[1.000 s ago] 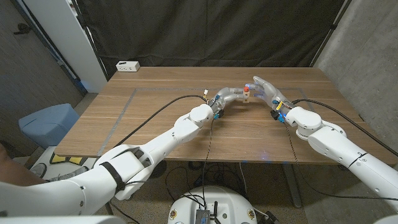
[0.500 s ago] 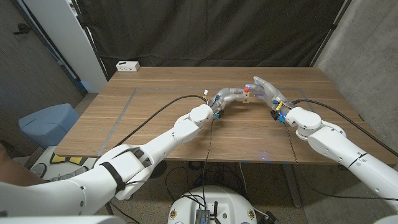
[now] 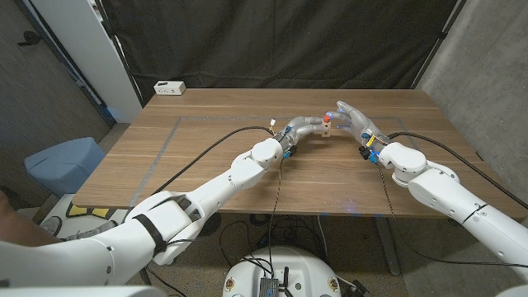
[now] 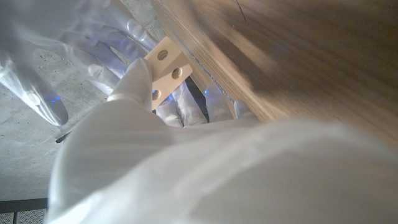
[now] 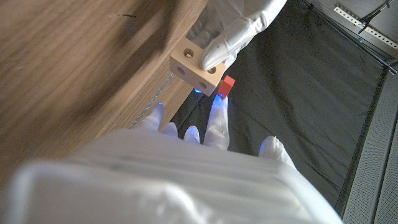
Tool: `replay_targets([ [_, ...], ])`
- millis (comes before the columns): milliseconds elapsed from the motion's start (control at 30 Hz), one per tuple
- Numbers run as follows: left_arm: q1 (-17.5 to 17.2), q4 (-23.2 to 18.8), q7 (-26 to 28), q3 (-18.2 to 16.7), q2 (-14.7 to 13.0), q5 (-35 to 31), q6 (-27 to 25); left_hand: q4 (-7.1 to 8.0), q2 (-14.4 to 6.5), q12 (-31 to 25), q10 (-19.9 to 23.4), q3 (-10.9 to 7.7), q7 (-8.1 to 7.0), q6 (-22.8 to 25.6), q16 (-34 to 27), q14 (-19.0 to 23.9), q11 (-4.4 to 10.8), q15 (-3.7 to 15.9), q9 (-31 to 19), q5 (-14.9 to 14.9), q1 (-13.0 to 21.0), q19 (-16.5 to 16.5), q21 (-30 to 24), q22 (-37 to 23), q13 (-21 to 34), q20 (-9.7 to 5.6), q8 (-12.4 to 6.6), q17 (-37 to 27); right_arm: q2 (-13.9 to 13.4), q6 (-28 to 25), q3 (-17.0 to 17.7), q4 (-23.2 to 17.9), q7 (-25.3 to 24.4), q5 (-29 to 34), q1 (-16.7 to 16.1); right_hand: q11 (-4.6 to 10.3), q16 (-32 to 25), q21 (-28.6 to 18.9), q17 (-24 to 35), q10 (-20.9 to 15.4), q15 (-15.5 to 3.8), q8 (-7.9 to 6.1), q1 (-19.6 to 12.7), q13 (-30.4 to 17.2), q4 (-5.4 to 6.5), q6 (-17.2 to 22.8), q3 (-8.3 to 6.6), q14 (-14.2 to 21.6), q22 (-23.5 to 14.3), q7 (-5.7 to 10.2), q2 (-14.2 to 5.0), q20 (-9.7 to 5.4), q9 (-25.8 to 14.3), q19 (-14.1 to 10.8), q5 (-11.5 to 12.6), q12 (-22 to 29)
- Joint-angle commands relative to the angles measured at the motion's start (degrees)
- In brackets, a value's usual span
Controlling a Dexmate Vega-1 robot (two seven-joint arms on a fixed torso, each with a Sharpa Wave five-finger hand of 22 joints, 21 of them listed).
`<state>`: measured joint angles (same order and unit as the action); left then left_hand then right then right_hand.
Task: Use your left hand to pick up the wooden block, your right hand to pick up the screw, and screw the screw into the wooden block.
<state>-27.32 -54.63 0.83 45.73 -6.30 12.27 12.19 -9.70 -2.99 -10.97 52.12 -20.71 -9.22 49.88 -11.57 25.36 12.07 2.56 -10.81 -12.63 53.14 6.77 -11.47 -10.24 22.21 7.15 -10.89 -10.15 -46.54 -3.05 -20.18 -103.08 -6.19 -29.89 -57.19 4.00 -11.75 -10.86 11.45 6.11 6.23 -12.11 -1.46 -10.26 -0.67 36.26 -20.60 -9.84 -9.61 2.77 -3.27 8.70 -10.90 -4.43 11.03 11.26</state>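
My left hand (image 3: pixel 303 129) holds the pale wooden block (image 3: pixel 327 132) just above the table's middle back; in the left wrist view its fingers (image 4: pixel 133 82) pinch the block (image 4: pixel 168 65), whose round holes show. A red screw (image 3: pixel 327 120) stands in the block's top. In the right wrist view, the screw (image 5: pixel 225 86) juts from the block (image 5: pixel 194 67). My right hand (image 3: pixel 351 120) is beside the block with its fingers stretched out. One of its fingertips (image 5: pixel 218 106) is at the screw's head, and its thumb stands well apart.
A white power strip (image 3: pixel 169 87) lies at the table's far left corner. Black cables (image 3: pixel 210 147) run along both arms over the wooden table (image 3: pixel 206 177). A blue bin (image 3: pixel 62 162) stands on the floor to the left, and a dark curtain hangs behind.
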Motion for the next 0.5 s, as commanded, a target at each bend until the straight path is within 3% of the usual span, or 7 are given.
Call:
replay_targets([
  [33,0.1,0.2,-0.3,-0.1,0.0,0.1,0.3,0.69,-1.2,-1.2,0.7,-1.16,0.5,1.2,0.0,0.4,0.21,2.87,-0.2,-0.3,0.3,-0.1,-0.4,-0.3,1.4,0.32,-0.42,-0.2,-0.1,-0.3,0.4,-0.7,-0.9,0.0,-0.7,0.17,-0.2,-0.3,0.1,-0.3,-0.49,-0.52,-0.5,-0.1,0.23,0.9,-0.21,-1.8,-0.1,-0.13,-0.54,0.1,-0.2,-0.4,0.4,0.4],
  [500,0.1,0.2,-0.3,-0.1,0.0,0.1,0.1,0.71,-1.2,-1.2,0.7,-1.17,0.51,1.3,0.0,0.4,0.2,2.87,-0.2,-0.3,0.3,-0.1,-0.4,-0.3,1.4,0.3,-0.44,-0.2,-0.4,-0.2,0.9,-1.5,-1.9,0.2,-1.8,0.81,-0.5,-0.4,-0.1,-2.4,-1.0,-1.0,-0.9,-0.1,0.05,3.3,-0.42,-0.4,-0.1,-0.59,-0.68,-0.09,-0.2,-1.3,0.4,0.8],
])
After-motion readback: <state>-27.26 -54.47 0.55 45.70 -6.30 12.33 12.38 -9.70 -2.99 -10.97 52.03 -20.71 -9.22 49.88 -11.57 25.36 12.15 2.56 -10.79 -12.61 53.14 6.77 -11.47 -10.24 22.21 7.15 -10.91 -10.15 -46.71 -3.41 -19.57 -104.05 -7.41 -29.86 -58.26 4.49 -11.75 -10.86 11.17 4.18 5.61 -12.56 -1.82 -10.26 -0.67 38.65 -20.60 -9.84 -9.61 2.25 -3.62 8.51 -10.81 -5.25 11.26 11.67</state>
